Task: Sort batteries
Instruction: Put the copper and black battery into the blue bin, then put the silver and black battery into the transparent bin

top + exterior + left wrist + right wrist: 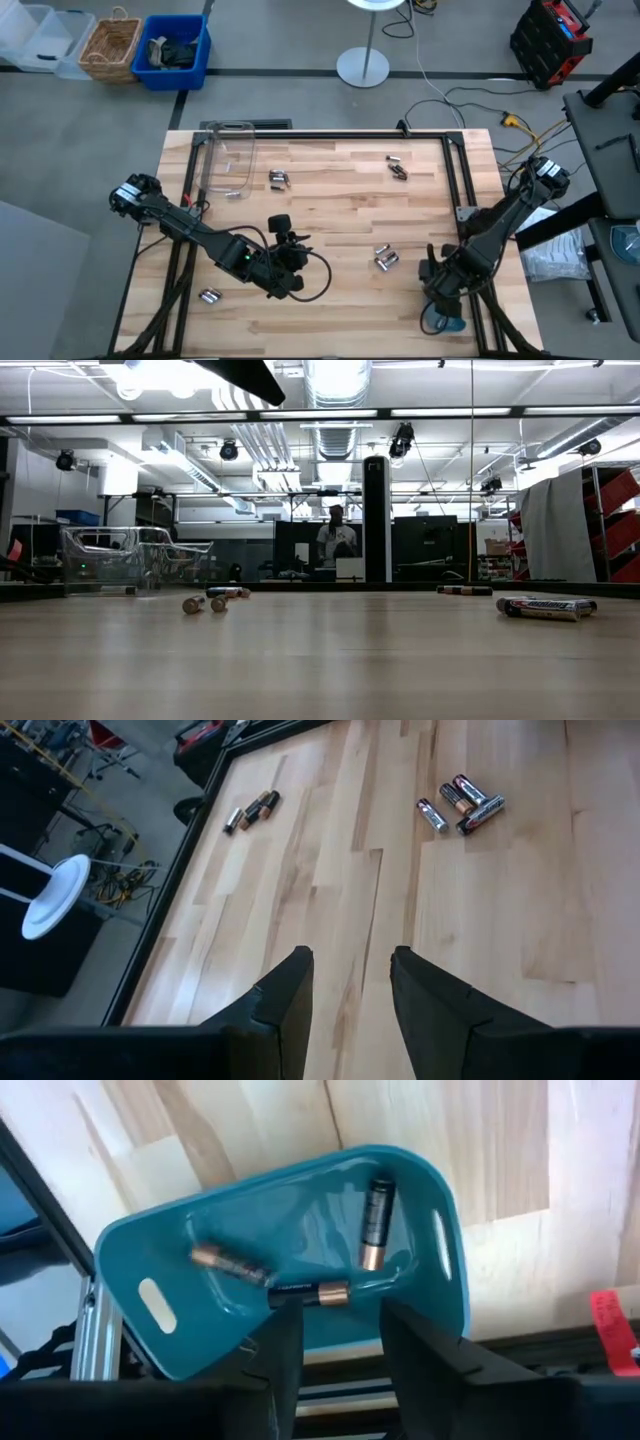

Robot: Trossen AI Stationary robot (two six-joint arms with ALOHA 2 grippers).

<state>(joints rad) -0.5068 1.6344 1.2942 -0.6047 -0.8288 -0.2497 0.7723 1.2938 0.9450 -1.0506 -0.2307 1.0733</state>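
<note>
Right hand [335, 1335] hovers open over batteries [375, 1220] in teal tray [440, 1320].

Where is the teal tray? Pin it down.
The teal tray sits at the table's near right corner, directly under the right hand, holding three batteries; in the high view the arm mostly hides it.

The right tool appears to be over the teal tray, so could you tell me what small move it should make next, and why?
Probably lift the right tool away: it is open over the teal tray, where three batteries already lie, while more batteries wait on the table.
</note>
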